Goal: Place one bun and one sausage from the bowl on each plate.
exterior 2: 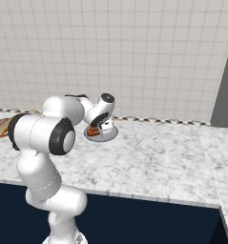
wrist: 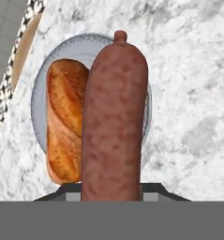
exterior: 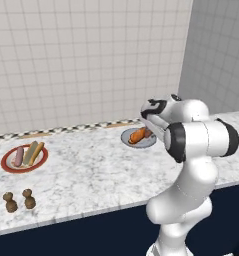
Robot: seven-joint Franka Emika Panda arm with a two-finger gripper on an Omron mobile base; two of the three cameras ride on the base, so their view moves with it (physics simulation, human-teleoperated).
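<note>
fingertips hidden behind sausage

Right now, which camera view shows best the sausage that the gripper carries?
The hand view shows it best: the sausage runs up the middle, large and unblocked, above the grey-blue plate and beside the bun. In the left base view only a reddish tip shows by the arm. In the right base view the arm hides most of it.

On the tabletop you have one plate far at the left, with a sausage and a split bun on it. The second plate lies near the back wall, under the hand, and carries a bun. Two small shakers stand near the front edge.
</note>
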